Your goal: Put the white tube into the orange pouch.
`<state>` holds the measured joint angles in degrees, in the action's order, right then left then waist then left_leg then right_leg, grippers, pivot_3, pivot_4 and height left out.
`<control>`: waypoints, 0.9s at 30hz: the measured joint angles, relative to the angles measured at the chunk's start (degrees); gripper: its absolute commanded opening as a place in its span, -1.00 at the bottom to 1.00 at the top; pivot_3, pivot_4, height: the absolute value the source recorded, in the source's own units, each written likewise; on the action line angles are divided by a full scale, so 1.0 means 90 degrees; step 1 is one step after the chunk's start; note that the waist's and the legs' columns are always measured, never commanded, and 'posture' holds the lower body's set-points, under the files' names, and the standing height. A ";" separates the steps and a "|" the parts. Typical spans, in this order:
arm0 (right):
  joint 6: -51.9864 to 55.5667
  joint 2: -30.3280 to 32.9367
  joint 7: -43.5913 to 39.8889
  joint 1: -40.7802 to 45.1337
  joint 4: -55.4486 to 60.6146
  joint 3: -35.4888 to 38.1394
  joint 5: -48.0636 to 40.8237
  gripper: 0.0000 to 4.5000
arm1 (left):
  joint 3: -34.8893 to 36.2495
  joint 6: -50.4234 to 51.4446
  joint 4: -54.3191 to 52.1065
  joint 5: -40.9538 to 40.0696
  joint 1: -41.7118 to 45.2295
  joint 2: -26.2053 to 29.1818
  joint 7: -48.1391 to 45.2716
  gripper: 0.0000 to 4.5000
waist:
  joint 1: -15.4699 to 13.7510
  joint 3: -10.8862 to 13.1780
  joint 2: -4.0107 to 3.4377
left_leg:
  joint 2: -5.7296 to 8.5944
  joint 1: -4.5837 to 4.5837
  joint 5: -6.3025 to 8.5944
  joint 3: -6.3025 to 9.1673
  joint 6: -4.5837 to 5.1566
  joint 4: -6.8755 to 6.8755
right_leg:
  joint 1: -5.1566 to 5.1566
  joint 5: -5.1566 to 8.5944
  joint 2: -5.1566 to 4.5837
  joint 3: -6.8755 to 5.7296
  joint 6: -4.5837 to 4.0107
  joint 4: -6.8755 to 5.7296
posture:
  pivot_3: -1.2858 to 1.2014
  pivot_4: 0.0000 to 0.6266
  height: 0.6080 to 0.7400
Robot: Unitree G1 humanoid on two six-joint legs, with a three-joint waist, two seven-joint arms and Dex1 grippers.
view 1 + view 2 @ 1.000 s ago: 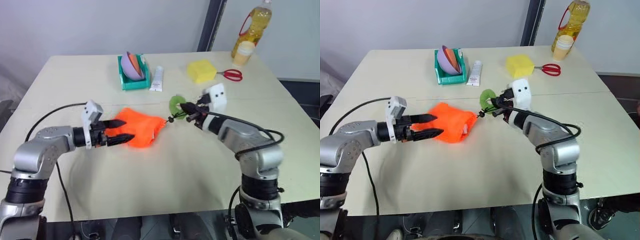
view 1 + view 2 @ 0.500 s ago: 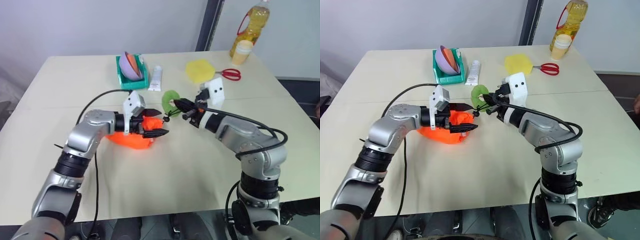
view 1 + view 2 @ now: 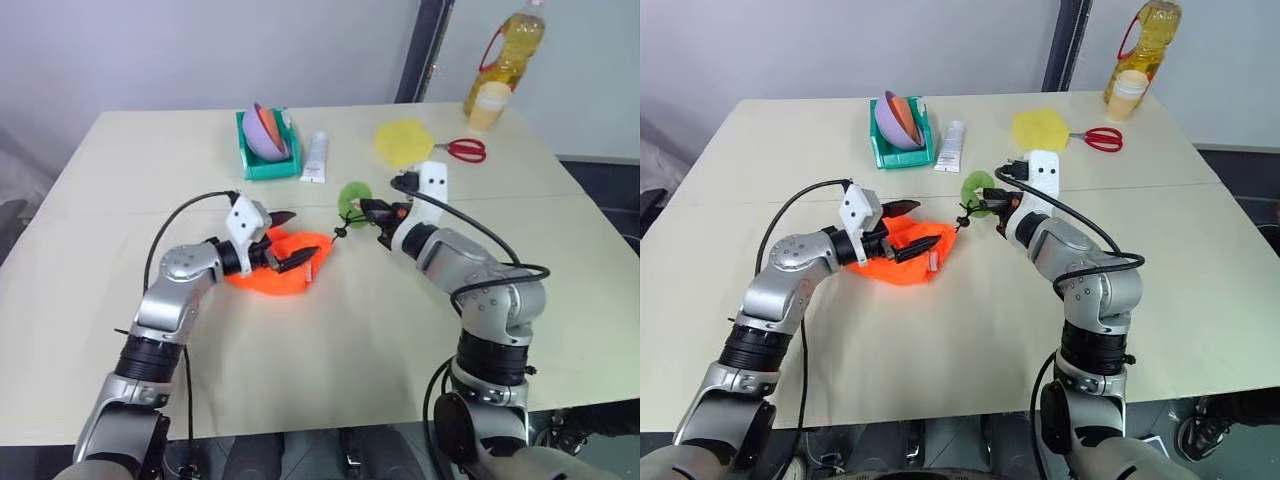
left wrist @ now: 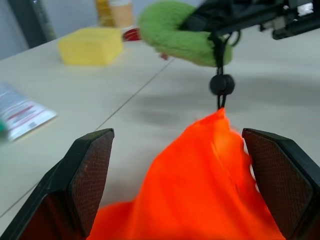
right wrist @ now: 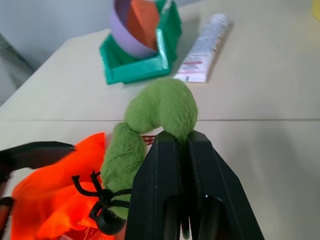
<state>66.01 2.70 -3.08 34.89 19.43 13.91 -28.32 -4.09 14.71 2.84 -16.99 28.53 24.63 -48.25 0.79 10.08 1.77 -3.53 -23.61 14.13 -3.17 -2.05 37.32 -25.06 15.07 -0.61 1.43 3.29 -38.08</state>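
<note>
Jaws wide astride crumpled orange pouch [image 3: 281,266].

The orange pouch [image 3: 280,268] looks like soft cloth, its green trim [image 5: 150,125] fuzzy, on a matt table [image 3: 330,350].

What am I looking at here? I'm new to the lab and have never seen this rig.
It is a humanoid robot with two arms at a table. Two pictures come from its head camera; the other two from cameras on each wrist. The left gripper stands open around the orange pouch. The right gripper is shut on the pouch's fuzzy green loop, with the dark cord running down to the pouch. Farther back lie a white squeeze tube, a green bin of bowls, a yellow sponge, red scissors and an oil bottle.
</note>
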 measured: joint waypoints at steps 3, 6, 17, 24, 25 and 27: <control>-0.0030 0.0041 0.0196 -0.0062 -0.0065 0.0118 0.0056 -1.00 | 0.0049 0.0084 -0.0117 -0.0036 -0.0089 0.0014 -0.0019 0.95 | 0.0009 0.0000 0.0000 | 0.0003 0.0000 0.0000 0.0000 0.0000 -0.0001 | 0.0002 0.0000 -0.0004 0.0002 0.0001 0.0004 | 0.03 -0.52 0.79; -0.0022 0.0180 0.0340 -0.0311 -0.0056 0.0138 0.0166 -1.00 | 0.0041 0.0139 -0.0117 -0.0034 -0.0226 0.0011 -0.0035 0.95 | 0.0008 0.0000 0.0000 | 0.0002 0.0000 0.0000 0.0002 0.0000 -0.0005 | 0.0001 0.0000 -0.0001 0.0000 0.0000 0.0003 | 0.03 -0.52 0.79; 0.0537 0.0505 0.0576 -0.0997 0.0090 -0.0247 0.0530 -1.00 | 0.0030 0.0222 -0.0120 -0.0033 -0.0222 0.0004 -0.0156 0.95 | 0.0032 0.0000 0.0000 | 0.0000 0.0002 0.0000 0.0003 0.0000 -0.0005 | 0.0001 0.0001 0.0005 0.0000 -0.0001 0.0003 | 0.03 -0.52 0.79; 0.0541 0.0284 0.0681 -0.0970 0.0074 -0.0248 0.0631 -1.00 | -0.0395 -0.0165 -0.0065 0.0334 -0.0062 0.0041 -0.0438 0.95 | 0.0011 0.0000 0.0000 | 0.0002 0.0001 0.0000 0.0002 0.0000 -0.0004 | 0.0001 0.0001 0.0004 0.0000 0.0000 0.0004 | 0.03 -0.52 0.79; 0.0546 0.0235 0.0681 -0.0923 0.0067 -0.0239 0.0629 -1.00 | -0.0576 -0.0436 0.0007 0.0521 0.0062 0.0049 -0.0516 0.95 | 0.0007 0.0000 0.0000 | 0.0002 0.0001 0.0000 0.0001 0.0000 -0.0004 | 0.0001 0.0001 0.0004 0.0000 0.0000 0.0004 | 0.03 -0.52 0.79; 0.0553 0.0181 0.0680 -0.0782 0.0065 -0.0231 0.0619 -1.00 | -0.0892 -0.1054 0.0258 0.0910 0.0377 0.0029 -0.0598 0.95 | 0.0009 0.0000 0.0000 | 0.0003 0.0001 0.0000 0.0000 0.0000 -0.0003 | 0.0001 0.0001 0.0004 0.0000 0.0000 0.0004 | 0.03 -0.52 0.79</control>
<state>70.98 4.33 3.04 27.85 20.01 11.82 -22.75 -12.13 5.22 5.16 -8.80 31.92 24.89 -53.64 0.87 10.08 1.77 -3.50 -23.59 14.13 -3.16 -2.05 37.29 -25.04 15.07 -0.57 1.44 3.28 -38.05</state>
